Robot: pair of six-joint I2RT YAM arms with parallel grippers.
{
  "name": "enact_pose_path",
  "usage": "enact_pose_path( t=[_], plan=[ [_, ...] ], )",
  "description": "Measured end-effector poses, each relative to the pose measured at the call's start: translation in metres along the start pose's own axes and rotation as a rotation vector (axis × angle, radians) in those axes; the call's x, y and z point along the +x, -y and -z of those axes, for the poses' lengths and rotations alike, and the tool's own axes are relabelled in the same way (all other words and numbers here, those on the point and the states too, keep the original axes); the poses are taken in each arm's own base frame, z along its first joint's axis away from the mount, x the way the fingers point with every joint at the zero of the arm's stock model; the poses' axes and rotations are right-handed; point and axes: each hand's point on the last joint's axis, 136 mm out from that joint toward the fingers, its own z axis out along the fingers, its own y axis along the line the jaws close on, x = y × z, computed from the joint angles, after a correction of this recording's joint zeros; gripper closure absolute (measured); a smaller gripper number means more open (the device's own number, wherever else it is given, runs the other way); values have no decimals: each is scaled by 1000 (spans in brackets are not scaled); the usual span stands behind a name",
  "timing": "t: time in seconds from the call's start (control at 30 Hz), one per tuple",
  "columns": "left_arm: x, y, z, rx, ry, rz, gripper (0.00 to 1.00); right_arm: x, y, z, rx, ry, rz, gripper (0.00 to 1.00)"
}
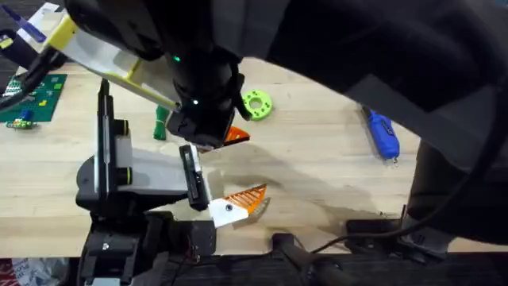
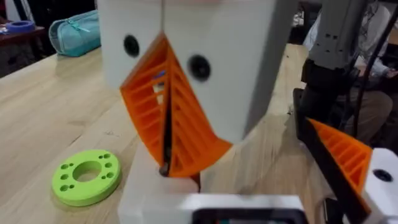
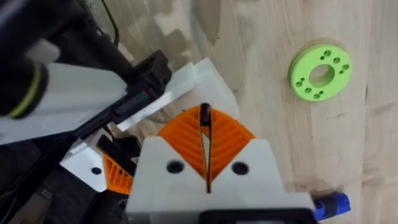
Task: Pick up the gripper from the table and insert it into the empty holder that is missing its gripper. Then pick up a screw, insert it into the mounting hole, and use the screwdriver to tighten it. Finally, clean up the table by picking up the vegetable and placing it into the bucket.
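The orange ribbed gripper point(image 1: 242, 201) on its white block sits low in the overhead frame, its base touching the black holder point(image 1: 193, 176) of the grey gripper body point(image 1: 131, 171); whether it is fully seated I cannot tell. Screwing and clean-up appear undone: the blue screwdriver point(image 1: 382, 133) lies at the right, the dark green vegetable point(image 1: 161, 123) left of centre on the desk point(image 1: 317, 175). A lime-green ring point(image 1: 257, 104) lies nearby. Both wrist views show a tool point(image 2: 165, 146) point(image 3: 206, 158) with pads pressed together, apparently empty. A dark arm overhangs the middle.
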Motion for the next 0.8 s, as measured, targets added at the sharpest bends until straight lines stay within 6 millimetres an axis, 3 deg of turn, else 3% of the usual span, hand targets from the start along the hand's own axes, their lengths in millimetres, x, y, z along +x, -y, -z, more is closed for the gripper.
enact_pose_path(
  t=[0.8],
  plan=[
    [0,0,0,-3,0,0,13,-1,0,0,1,2,0,972]
  ],
)
